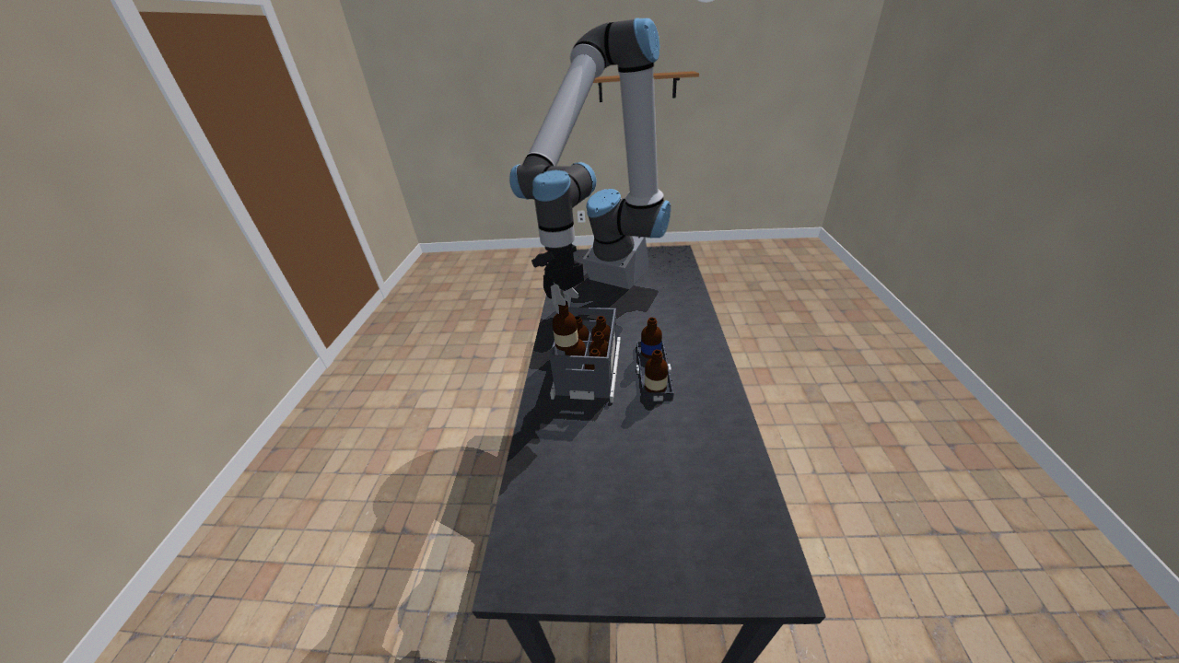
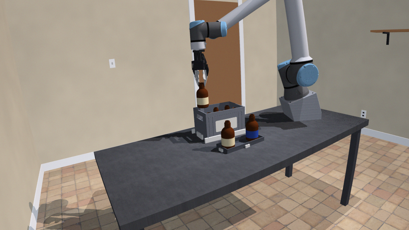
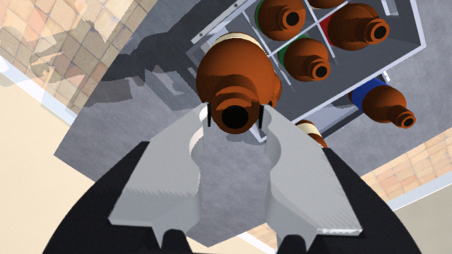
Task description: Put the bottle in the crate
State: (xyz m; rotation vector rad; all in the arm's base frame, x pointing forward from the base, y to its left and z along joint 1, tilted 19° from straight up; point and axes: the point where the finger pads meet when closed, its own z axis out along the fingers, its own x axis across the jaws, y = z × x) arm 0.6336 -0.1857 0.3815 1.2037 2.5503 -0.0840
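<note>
My gripper [image 1: 564,306] [image 2: 201,84] [image 3: 234,106] is shut on the neck of a brown bottle with a cream label [image 1: 566,323] [image 2: 202,95] [image 3: 234,70]. The bottle hangs upright, its base about at rim height or a little above, over the end corner of the grey crate [image 1: 581,380] [image 2: 209,124] that lies away from the robot base. Several brown bottles [image 3: 307,61] stand in the crate. The held bottle hides the slot beneath it, and I cannot see the empty slot. The dark tray [image 1: 668,395] [image 2: 237,148] holds a cream-label bottle [image 1: 656,372] [image 2: 227,135] and a blue-label bottle [image 1: 651,338] [image 2: 251,126] [image 3: 383,99].
The crate stands near one long edge of the dark table [image 1: 643,511] [image 2: 171,171]. A white strip [image 2: 214,138] runs along the crate's foot on the side facing the tray. The grey robot base [image 1: 613,268] [image 2: 303,107] stands at the table's far end in the top view.
</note>
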